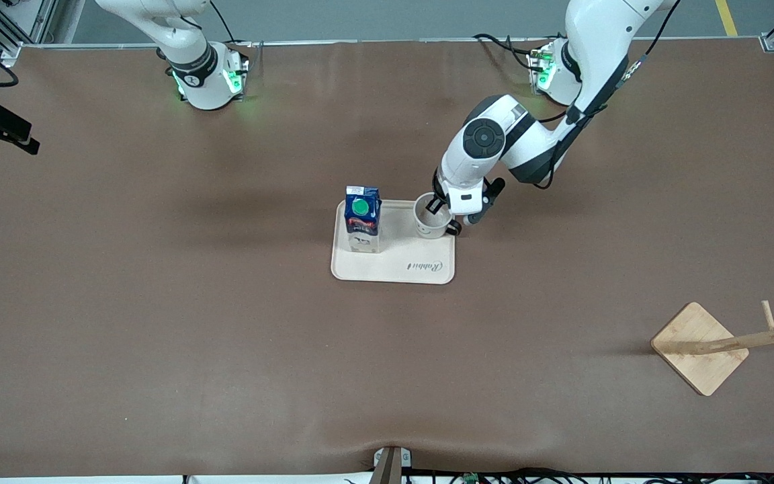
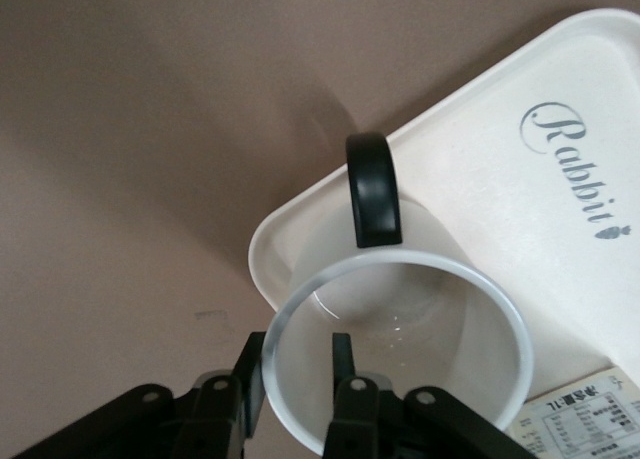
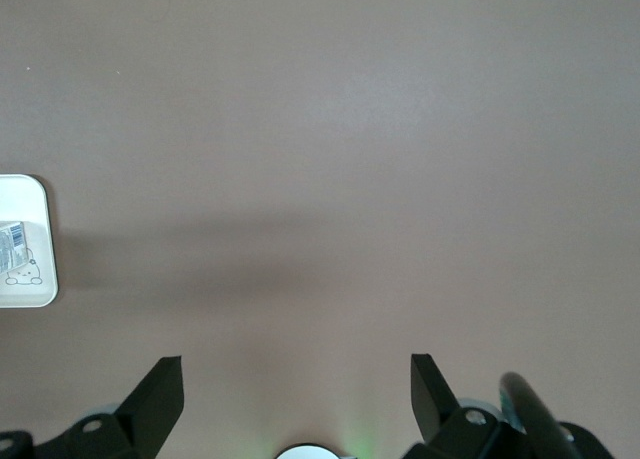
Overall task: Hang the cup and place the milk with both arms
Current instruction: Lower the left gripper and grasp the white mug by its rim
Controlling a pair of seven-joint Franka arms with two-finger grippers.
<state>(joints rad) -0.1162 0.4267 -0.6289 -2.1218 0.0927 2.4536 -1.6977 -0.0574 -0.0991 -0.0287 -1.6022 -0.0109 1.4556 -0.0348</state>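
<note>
Cup [image 1: 430, 219] at frame centre — left gripper [image 2: 297, 394] is closing on its rim on the tray [image 1: 394, 269]; right gripper [image 3: 297, 391] waits, spread, over bare table.

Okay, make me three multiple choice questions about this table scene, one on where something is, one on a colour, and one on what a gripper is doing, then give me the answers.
1. Where does the milk stand?
A. On the tray, beside the cup
B. On the wooden rack's base
C. On the bare table by the right arm's base

2. What colour is the cup's handle?
A. Green
B. Black
C. Red

3. What is the left gripper doing?
A. Hanging open over the bare table
B. Clasping the milk's cap
C. Straddling the cup's rim, one finger inside and one outside

Answers:
1. A: the front view shows the carton upright on the tray, with the cup next to it, toward the left arm's end.
2. B: the left wrist view shows a black handle on the white cup.
3. C: the left gripper has a finger on each side of the cup's wall. The right gripper waits open over bare table.
</note>
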